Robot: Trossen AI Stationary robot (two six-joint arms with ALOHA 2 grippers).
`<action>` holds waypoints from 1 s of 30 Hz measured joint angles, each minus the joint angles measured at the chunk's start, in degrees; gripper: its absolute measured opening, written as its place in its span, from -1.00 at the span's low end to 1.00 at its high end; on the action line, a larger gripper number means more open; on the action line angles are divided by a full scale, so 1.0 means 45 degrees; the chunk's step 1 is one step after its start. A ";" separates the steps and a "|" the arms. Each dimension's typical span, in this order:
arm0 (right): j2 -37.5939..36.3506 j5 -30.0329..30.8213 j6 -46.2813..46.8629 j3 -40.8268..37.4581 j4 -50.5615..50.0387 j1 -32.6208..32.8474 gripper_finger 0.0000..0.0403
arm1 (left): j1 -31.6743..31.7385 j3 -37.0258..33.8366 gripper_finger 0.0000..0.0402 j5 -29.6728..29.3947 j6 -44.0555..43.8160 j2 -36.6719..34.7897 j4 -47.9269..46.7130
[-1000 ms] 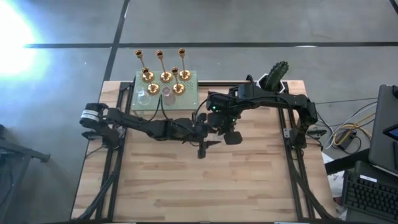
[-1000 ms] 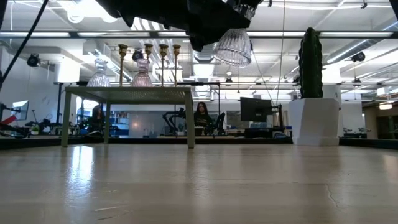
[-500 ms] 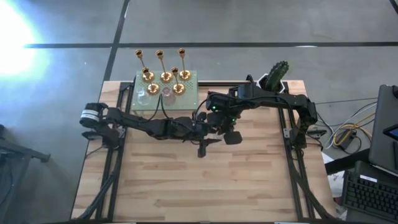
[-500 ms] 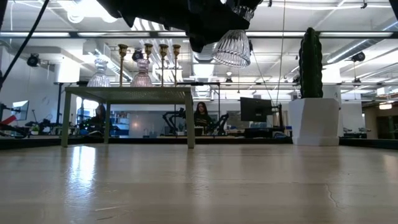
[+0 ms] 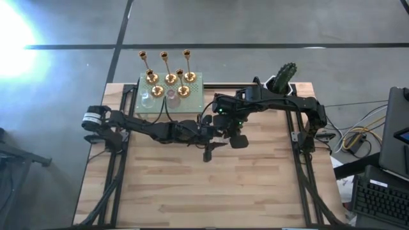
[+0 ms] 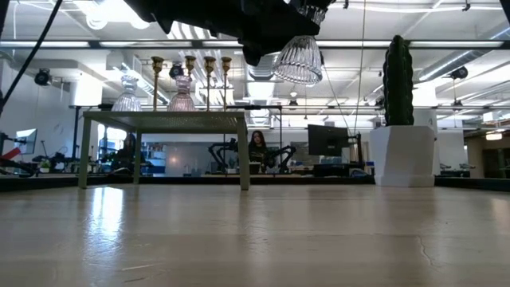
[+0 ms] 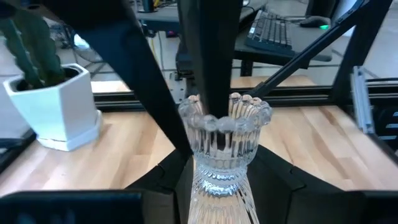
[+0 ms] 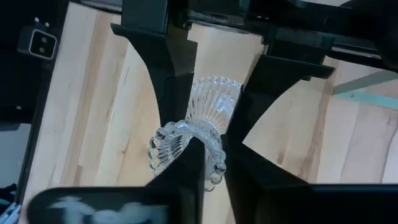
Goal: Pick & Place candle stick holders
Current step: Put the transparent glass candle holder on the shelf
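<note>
**Pincers meet on a glass holder in mid-air**

Left pincer (image 7: 214, 180) clamps the ribbed body of the clear glass holder (image 7: 222, 149), held well above the bench (image 5: 192, 191) near its middle. Right pincer (image 8: 208, 168) has one finger inside the scalloped rim; whether it grips cannot be told.

Glass looks stiff, slick and breakable; the ribbed waist seems the safest hold.

Low view alone shows the height; wrist views alone show finger contact. Gold candlesticks (image 5: 167, 73) stand on the green stand (image 5: 198, 96).
</note>
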 joint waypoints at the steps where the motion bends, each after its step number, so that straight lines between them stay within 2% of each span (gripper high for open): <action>1: -0.0022 -0.0004 0.0100 0.0000 0.0051 -0.0007 -0.71 | -0.0007 0.0000 -0.38 -0.0126 0.0092 0.0000 0.0004; 6: -0.0163 0.0050 0.0481 0.0000 0.0108 -0.0099 -0.33 | -0.0007 0.0000 -0.38 -0.0488 0.0219 -0.0005 0.0078; 10: -0.0366 -0.0026 0.1012 0.0000 -0.0362 -0.0246 -0.12 | 0.0004 -0.0004 -0.38 -0.0784 0.0224 -0.0023 -0.0013; 15: -0.0810 -0.0046 0.1695 0.0000 -0.1578 -0.0574 -0.01 | 0.0003 -0.0034 -0.38 -0.1241 0.0093 -0.0146 -0.0152; 21: -0.2156 -0.0012 0.2531 -0.0126 -0.2306 -0.0680 0.02 | -0.0143 -0.0049 -0.38 -0.2329 -0.0266 -0.0529 -0.0588; 25: -0.3636 0.0490 0.3004 -0.0967 -0.1886 -0.0673 0.02 | -0.0413 -0.0087 -0.38 -0.4458 -0.0365 -0.0829 -0.0692; 30: -0.5773 0.1821 0.3803 -0.3026 -0.0941 -0.0735 0.02 | -0.0706 -0.0010 -0.38 -0.9566 -0.0424 -0.0981 -0.0396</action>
